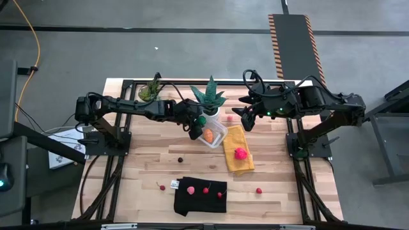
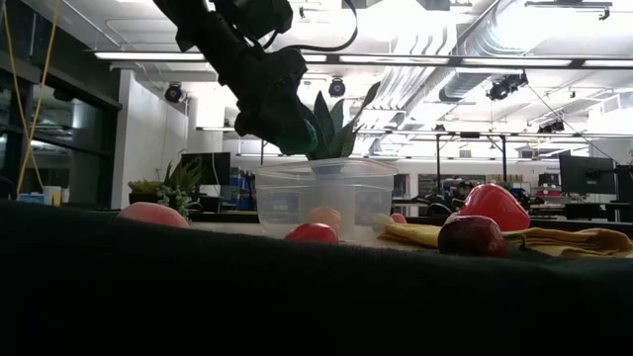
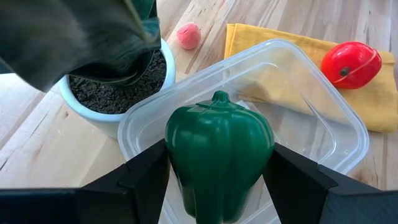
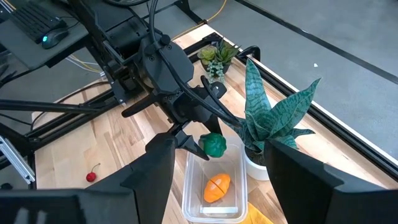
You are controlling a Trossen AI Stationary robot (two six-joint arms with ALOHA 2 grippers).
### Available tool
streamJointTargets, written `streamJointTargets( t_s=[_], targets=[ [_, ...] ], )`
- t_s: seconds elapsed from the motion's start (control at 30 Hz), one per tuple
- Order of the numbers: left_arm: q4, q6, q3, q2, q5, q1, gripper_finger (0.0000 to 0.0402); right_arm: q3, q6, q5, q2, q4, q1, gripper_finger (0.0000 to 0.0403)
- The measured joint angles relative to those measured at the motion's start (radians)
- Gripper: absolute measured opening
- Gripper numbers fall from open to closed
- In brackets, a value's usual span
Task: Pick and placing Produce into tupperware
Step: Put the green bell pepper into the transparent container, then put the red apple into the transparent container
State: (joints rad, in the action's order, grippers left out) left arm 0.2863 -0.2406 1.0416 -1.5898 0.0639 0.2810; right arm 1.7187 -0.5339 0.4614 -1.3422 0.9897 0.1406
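I have the left gripper [image 3: 217, 186] clamped on a green pepper [image 3: 219, 155] just over the tub [image 1: 213, 135] at table centre. One orange piece [image 4: 217, 187] is in. Cherries [image 1: 206, 189] and tomato [image 1: 240, 153] remain outside. Right gripper [image 1: 245, 120] waits open, just right of centre.

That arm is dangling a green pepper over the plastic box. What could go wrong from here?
1. The left hand holds the green pepper above the tupperware, near its edge by the white plant pot; dropped there, it might hit the rim and roll out.
2. The plant's leaves stand close to the arm, so pulling away might brush them.
3. The orange piece already inside could make the pepper bounce.
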Motion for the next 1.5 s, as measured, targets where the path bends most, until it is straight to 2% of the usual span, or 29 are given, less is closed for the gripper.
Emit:
streamJointTargets(
  t_s=[0.33, 0.5, 0.8, 1.17, 1.5],
  targets=[
    [0.000, 0.004, 0.000, 0.000, -0.011, 0.000, 0.0277, 0.000, 0.000, 0.000, 0.000, 0.000, 0.000, 0.0238],
    [0.000, 0.002, 0.000, 0.000, -0.022, 0.000, 0.0283, 0.000, 0.000, 0.000, 0.000, 0.000, 0.000, 0.0238],
    [0.096, -0.019, 0.000, 0.034, -0.125, 0.000, 0.0244, 0.000, -0.008, -0.033, 0.000, 0.000, 0.000, 0.0238],
    [0.213, -0.018, 0.000, 0.161, -0.146, 0.001, 0.0214, 0.000, 0.012, -0.035, 0.000, 0.000, 0.000, 0.0238],
    [0.469, 0.081, 0.000, 0.292, -0.361, 0.000, 0.0207, 0.000, 0.019, -0.055, 0.000, 0.013, 0.000, 0.0238]
  ],
)
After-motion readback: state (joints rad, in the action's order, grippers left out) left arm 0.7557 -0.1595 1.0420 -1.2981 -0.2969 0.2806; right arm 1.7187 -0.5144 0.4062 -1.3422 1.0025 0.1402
